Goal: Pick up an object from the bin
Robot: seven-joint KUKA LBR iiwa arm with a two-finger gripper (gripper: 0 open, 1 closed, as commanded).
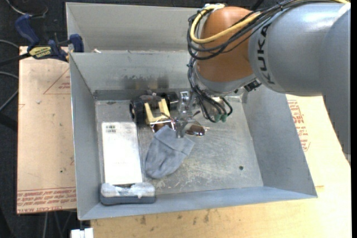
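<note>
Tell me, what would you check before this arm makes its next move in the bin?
1. Gripper is down inside the bin: ok.
2. Something lies under it, namely the upper end of the grey cloth on the middle of the floor: ok.
3. Free room around the gripper: not ok. The black-and-yellow object sits close beside it, toward the back wall.
4. White box along the view's left wall lies apart from the gripper: ok.
5. Grey cloth already gripped: cannot tell.

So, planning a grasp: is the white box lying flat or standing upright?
Lying flat: the white box rests broad face up on the bin floor.
</note>
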